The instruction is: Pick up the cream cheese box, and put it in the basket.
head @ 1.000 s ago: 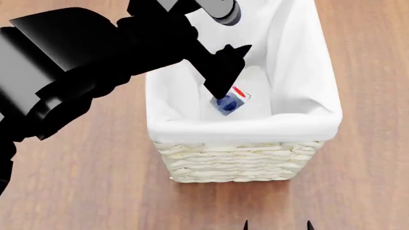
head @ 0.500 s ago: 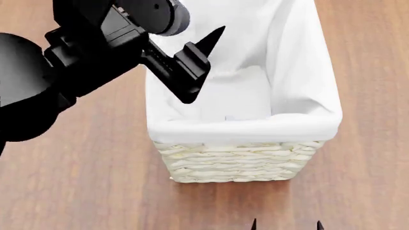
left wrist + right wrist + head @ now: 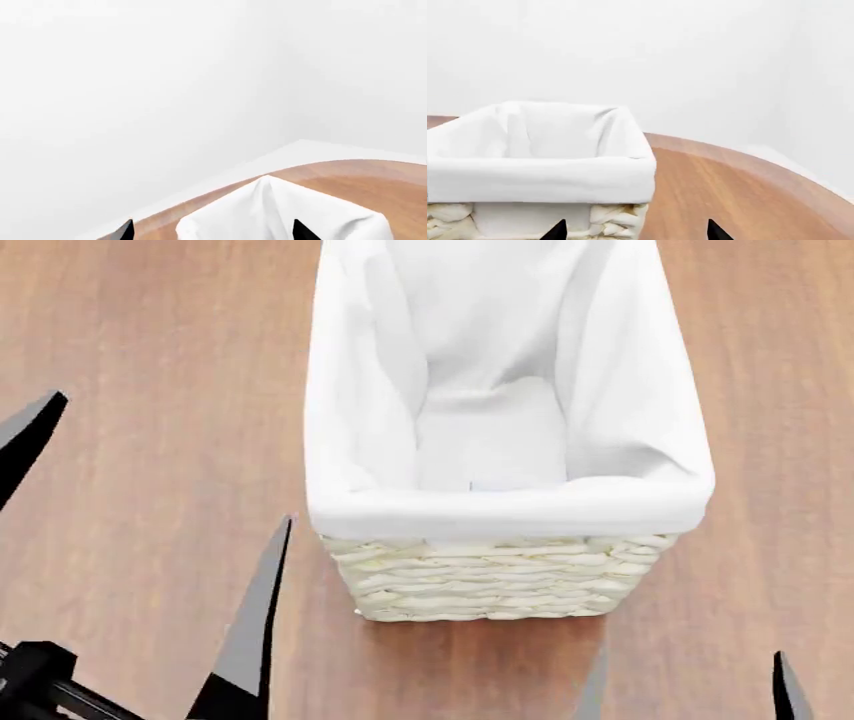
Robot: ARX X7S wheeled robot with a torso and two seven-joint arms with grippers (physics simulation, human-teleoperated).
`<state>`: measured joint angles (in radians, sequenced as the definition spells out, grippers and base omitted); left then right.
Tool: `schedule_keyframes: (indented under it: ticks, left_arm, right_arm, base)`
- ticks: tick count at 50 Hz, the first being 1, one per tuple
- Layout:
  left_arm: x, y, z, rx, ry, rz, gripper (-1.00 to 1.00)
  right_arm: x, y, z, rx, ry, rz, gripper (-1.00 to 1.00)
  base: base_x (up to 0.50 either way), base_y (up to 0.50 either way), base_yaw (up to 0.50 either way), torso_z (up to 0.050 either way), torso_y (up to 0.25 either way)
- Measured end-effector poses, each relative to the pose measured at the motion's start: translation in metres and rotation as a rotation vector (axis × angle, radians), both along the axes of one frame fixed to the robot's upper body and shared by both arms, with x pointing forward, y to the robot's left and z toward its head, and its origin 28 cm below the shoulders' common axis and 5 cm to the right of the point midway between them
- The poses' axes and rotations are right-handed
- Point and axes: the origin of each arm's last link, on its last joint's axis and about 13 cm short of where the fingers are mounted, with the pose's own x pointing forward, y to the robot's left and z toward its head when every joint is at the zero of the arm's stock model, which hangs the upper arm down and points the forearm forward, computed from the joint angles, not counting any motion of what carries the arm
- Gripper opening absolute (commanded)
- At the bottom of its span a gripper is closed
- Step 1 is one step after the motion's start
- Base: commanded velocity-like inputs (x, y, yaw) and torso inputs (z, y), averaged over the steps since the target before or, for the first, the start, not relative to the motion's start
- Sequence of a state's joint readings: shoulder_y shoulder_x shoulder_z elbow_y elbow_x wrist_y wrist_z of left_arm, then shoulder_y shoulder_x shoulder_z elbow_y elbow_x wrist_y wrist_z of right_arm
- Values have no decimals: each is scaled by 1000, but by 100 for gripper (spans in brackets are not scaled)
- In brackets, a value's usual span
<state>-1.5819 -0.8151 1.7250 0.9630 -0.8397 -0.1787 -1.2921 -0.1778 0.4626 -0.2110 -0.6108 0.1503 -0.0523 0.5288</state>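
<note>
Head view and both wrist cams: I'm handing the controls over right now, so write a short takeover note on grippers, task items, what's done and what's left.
Left gripper: open, empty, beside the basket.
Right gripper: open, empty, low in front of the basket.
Cream cheese box: not visible on the table; only a faint edge shows behind the liner's near rim, so it is probably inside, but confirm.
Done: apparently the drop.
Left: verify, then park the arms.

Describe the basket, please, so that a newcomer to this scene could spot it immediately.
On the brown wooden table, look at the middle: the basket stands there, tall, rectangular, of cream woven wicker. A white cloth liner folds over its rim, and it is the largest thing in view.
</note>
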Motion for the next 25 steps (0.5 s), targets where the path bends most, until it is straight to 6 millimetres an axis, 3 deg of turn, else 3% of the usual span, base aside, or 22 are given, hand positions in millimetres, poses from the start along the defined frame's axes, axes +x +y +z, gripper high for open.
schedule_keyframes:
  ticks: [16, 25]
  left_arm:
    - [-22, 28, 11, -171, -24, 100, 100]
    - [-22, 30, 20, -207, -79, 142, 100]
  right_arm:
    - [-13, 4, 80, -28, -328, 12, 100]
    - [-20, 6, 107, -49, -448, 98, 100]
  base:
    - [0, 0, 0, 0, 0]
    - [0, 0, 0, 0, 0]
